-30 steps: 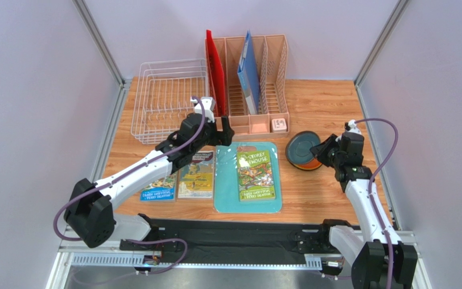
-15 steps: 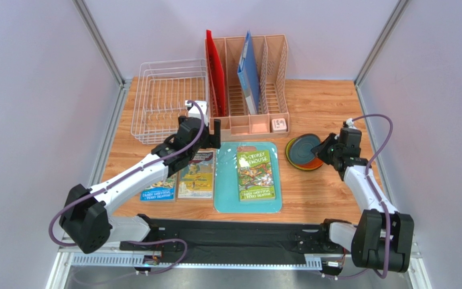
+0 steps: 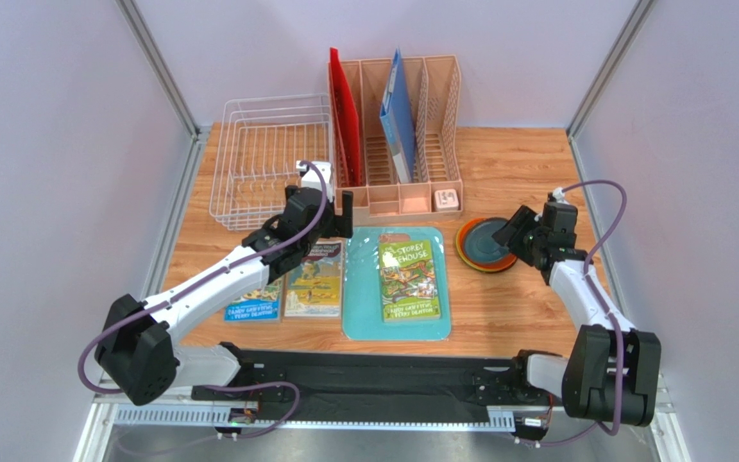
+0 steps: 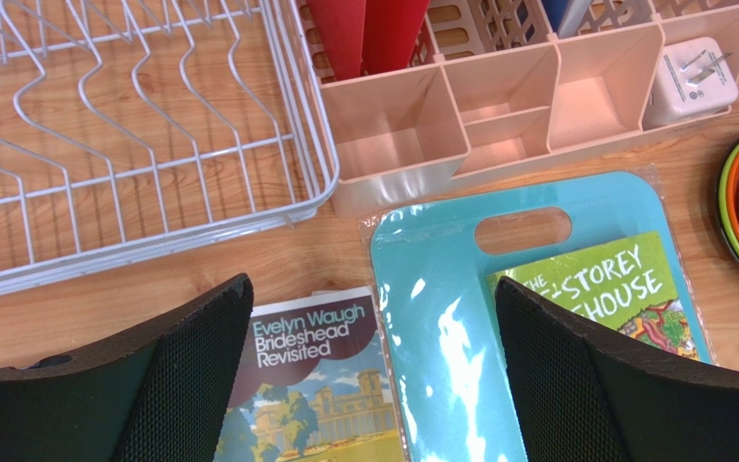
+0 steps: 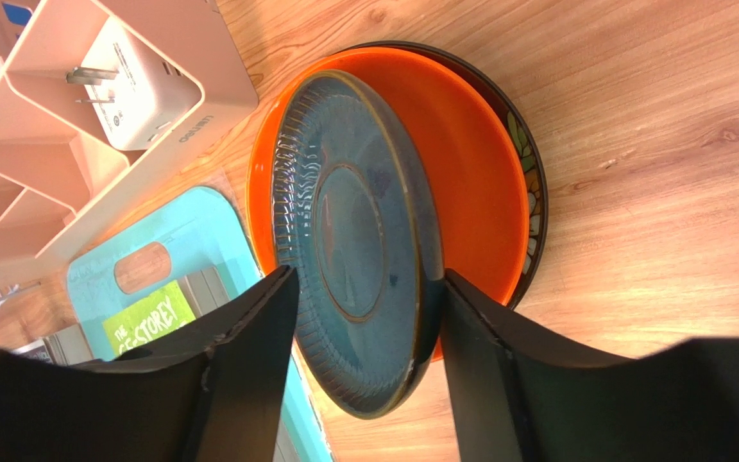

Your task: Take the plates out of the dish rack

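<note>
Right gripper (image 5: 369,282), jaws apart, straddles the teal-grey plate (image 5: 354,221) lying on the orange plate (image 5: 479,192) beneath it: rigid, glazed, probably slippery and chippable, best pinched at the rim; left gripper (image 4: 373,289) spread, empty.

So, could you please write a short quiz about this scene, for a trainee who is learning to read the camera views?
1. True or false: a plate stands in the dish rack.
2. Which plate lies on top of the plate stack? A a white one; B the teal-grey plate; C a yellow one.
3. Fill in: the open left gripper hangs over a book titled "Brideshead ____".

Key: 1 false; 2 B; 3 Revisited.
</note>
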### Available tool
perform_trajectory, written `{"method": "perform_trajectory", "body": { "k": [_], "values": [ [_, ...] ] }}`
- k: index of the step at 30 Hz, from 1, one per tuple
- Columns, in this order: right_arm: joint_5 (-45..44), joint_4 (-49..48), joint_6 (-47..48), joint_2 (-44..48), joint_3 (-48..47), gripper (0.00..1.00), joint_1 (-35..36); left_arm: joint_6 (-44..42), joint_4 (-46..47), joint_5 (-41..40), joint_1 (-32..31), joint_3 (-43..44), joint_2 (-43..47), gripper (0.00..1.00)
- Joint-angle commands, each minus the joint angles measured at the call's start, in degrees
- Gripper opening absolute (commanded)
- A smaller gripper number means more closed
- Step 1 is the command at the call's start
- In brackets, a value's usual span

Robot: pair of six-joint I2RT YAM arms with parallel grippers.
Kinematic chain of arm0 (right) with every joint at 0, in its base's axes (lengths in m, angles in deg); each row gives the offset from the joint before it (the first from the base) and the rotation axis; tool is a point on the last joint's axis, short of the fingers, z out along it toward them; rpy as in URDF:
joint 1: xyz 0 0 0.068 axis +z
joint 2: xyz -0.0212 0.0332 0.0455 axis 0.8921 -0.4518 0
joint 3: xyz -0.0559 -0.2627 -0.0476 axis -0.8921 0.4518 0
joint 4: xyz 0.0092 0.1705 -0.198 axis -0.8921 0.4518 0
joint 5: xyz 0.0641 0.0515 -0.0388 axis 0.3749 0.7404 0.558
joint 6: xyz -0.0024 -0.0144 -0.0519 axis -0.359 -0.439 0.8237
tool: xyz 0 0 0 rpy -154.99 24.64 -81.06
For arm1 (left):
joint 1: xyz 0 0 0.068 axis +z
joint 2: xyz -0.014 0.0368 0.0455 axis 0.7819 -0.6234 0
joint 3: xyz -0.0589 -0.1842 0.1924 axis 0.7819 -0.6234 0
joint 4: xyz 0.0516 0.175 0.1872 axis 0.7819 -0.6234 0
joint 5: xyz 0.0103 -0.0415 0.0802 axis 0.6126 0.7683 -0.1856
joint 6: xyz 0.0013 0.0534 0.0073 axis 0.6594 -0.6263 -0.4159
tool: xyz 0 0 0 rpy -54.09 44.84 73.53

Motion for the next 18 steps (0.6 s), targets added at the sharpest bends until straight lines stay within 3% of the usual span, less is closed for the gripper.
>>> {"method": "perform_trajectory", "body": {
  "k": [1, 4, 9, 10, 18],
  "values": [
    [-0.9, 0.4, 0.8, 0.0, -3.3, 0.66, 0.0, -1.7, 0.1, -0.9, 0.2, 0.1, 1.4, 1.00],
    [-2.7, 3.0, 1.5, 0.9, -4.2, 0.72, 0.0, -2.0, -0.2, -0.5, 0.7, 0.2, 1.5, 0.99],
    [-4.3, 5.6, 2.2, 2.7, -4.7, 0.75, 0.0, -1.2, -1.1, 0.6, 1.6, 0.2, 1.6, 0.99],
    [-5.4, 6.0, 2.6, 2.7, -5.0, 0.82, 0.0, -1.1, -1.1, 0.8, 1.9, 0.1, 1.6, 0.99],
    [-5.6, 8.4, 3.5, 4.1, -5.8, 0.84, 0.0, -2.0, -2.4, 3.2, 3.2, 0.9, 2.0, 1.00]
  ]
}}
